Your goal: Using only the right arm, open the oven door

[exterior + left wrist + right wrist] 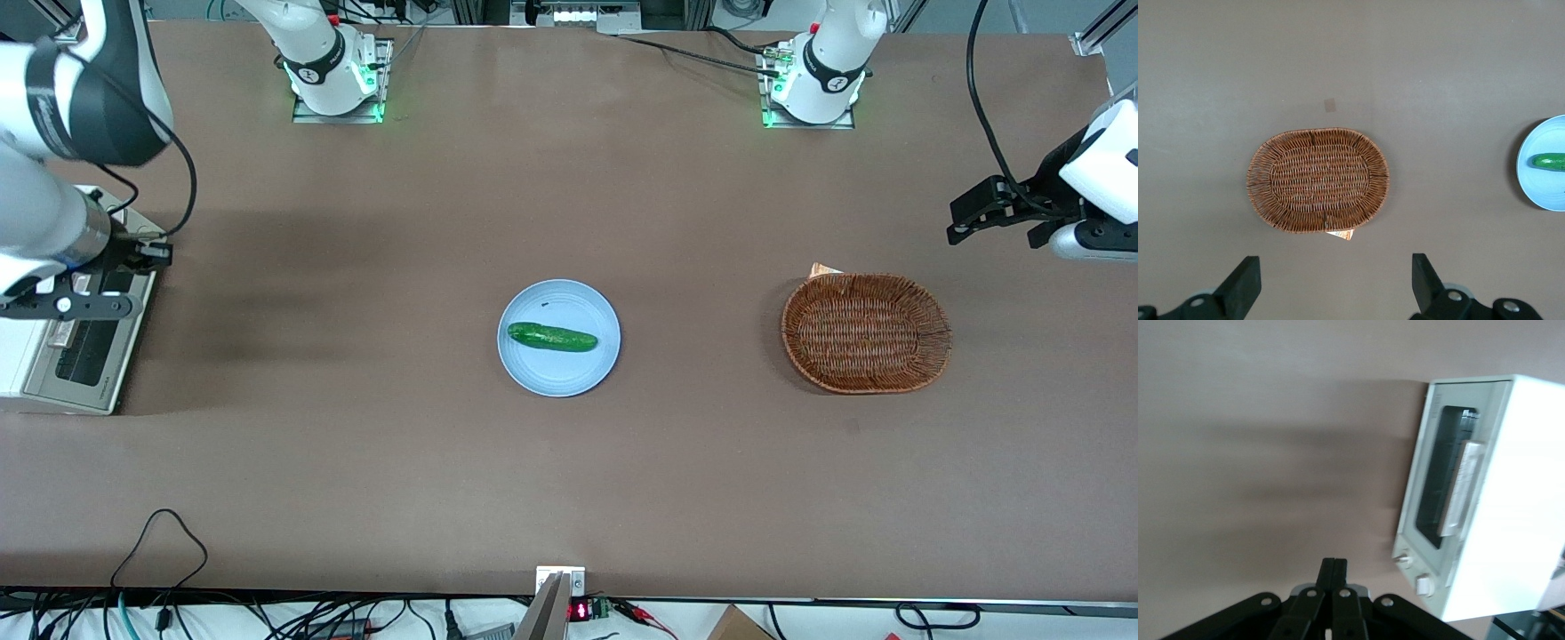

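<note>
The white toaster oven (36, 364) stands at the working arm's end of the table. Its oven door (93, 356), a silver-grey frame around a dark window, lies flush against the oven body and looks closed. In the right wrist view the door (1438, 487) shows with its pale bar handle (1463, 490) and two knobs beside it. The right arm (53, 133) reaches over the oven. Its black gripper (98, 307) hangs above the door, apart from the handle. In the right wrist view the gripper (1334, 568) has its fingers pressed together and holds nothing.
A light blue plate (533, 364) with a green cucumber (551, 337) sits mid-table. A brown wicker basket (866, 332) lies toward the parked arm's end, also in the left wrist view (1318, 179). Bare brown tabletop lies between the oven and the plate.
</note>
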Controlling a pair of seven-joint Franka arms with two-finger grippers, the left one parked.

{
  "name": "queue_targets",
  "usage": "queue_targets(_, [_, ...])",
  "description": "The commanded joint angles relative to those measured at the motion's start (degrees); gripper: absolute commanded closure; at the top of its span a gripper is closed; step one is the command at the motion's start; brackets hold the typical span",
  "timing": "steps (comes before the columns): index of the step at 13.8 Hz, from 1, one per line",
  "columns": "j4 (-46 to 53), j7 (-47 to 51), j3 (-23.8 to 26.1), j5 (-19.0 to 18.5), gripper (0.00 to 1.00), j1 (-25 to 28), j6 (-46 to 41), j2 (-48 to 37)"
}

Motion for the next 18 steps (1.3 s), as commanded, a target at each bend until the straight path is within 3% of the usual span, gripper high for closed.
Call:
queue_targets(1, [-2.68,3.45,-0.99,-7.09,1.0,-0.85,3.2,1.51])
queue_targets(6, [-6.55,9.59,-2.48,-18.18,1.0,-2.87,9.26,3.97])
queue_targets(11, [-10.07,14.0,-4.5,-24.69,1.0,-4.72,16.47,6.69])
queue_targets(18, [-11.75,14.09,-6.79,-26.29,1.0,-5.42,20.53,7.4])
